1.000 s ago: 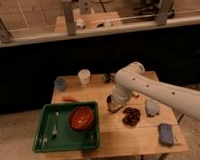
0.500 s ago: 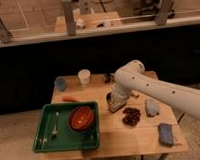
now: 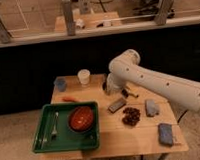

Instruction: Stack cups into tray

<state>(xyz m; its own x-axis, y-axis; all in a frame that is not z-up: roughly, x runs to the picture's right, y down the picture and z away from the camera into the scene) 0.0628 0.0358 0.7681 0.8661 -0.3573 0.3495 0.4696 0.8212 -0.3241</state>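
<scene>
A green tray (image 3: 43, 143) sits at the table's front left, holding an orange-red bowl (image 3: 81, 118) and a fork (image 3: 54, 127). Two cups stand at the back left of the table, a blue cup (image 3: 60, 84) and a white cup (image 3: 84, 76). My white arm reaches in from the right. Its gripper (image 3: 113, 90) hangs high over the back middle of the table, right of the white cup, and it is shut. The wrist hides what lies under the gripper.
An orange stick-like item (image 3: 69, 100) lies behind the tray. A dark flat object (image 3: 117, 105), a dark brown cluster (image 3: 130, 115) and two grey-blue items (image 3: 152, 107) (image 3: 167, 133) cover the right half. A railing runs behind the table.
</scene>
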